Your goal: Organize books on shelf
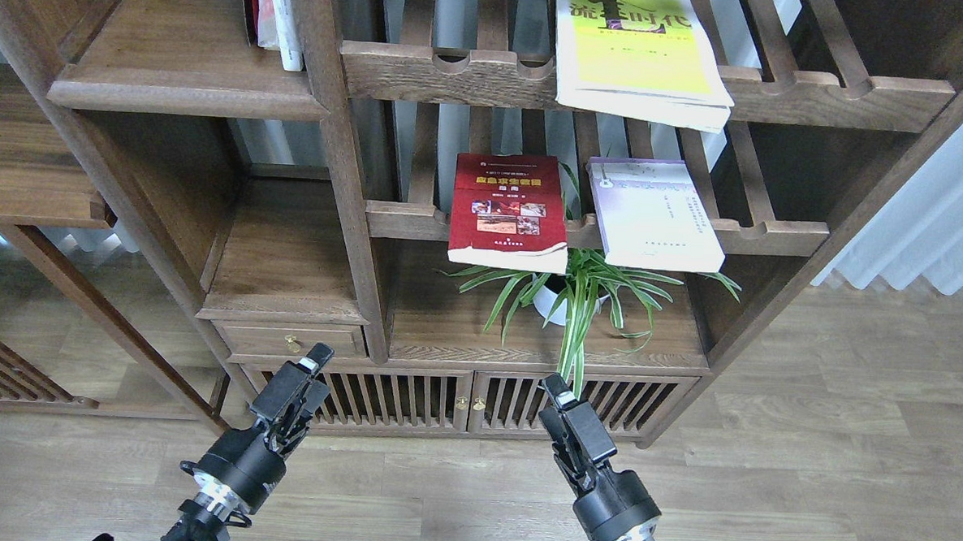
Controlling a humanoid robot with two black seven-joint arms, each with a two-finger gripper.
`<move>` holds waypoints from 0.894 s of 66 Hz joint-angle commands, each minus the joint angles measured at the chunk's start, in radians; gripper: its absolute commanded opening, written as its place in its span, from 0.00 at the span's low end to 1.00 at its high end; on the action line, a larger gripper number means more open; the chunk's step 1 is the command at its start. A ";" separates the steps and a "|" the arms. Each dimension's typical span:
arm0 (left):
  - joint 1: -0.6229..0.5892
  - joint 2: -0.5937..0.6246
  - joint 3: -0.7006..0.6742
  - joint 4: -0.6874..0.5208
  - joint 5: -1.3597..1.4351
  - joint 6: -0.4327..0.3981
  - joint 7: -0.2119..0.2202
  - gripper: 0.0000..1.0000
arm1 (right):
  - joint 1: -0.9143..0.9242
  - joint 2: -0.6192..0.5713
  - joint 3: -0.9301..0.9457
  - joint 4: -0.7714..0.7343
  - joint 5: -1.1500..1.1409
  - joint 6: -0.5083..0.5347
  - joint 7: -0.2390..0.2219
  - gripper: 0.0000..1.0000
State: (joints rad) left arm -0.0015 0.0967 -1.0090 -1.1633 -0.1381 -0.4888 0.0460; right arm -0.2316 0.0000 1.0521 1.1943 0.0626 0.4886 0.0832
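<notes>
- The red paperback with a yellow title and photos [508,211] lies flat on the lower slatted rack with a scalloped front rail [776,232], its near edge overhanging the rail; the pale lavender-white paperback [655,215] lies just beside it on the same rack, also overhanging.
- The yellow-green paperback with big dark characters [637,50] lies on the upper slatted rack [863,96], one corner past the rail.
- The solid flat dark-brown wooden shelf board [181,70] sits at upper left, with thin upright books at its right end.
- All three look thin, light and floppy — likely to sag if pinched at one corner; the overhanging edge near the spine seems the best hold.
- The left gripper [316,357] and right gripper [554,385] hang low, well apart from the books — fingers seemingly together, holding nothing.
</notes>
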 commanded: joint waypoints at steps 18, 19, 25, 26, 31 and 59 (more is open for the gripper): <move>0.008 0.000 0.004 0.004 0.014 0.000 0.002 1.00 | 0.001 0.000 -0.015 0.001 0.000 0.000 0.001 0.99; 0.008 0.000 0.004 0.004 0.014 0.000 0.002 1.00 | 0.001 0.000 -0.015 0.001 0.000 0.000 0.001 0.99; 0.006 0.000 0.004 0.005 0.014 0.000 0.002 1.00 | 0.001 0.000 -0.007 -0.001 0.000 0.000 0.001 0.99; 0.005 0.000 0.004 0.005 0.014 0.000 0.002 1.00 | 0.001 0.000 -0.007 -0.001 0.000 0.000 0.001 0.99; 0.005 0.000 0.001 0.005 0.014 0.000 0.002 1.00 | 0.001 0.000 -0.003 -0.001 0.005 0.000 0.001 0.99; 0.006 0.000 -0.005 0.010 0.014 0.000 0.002 1.00 | 0.011 0.000 0.125 -0.004 0.065 0.000 0.004 0.99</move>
State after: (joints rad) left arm 0.0051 0.0996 -1.0136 -1.1540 -0.1242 -0.4885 0.0476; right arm -0.2229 0.0000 1.1369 1.1921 0.1063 0.4886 0.0885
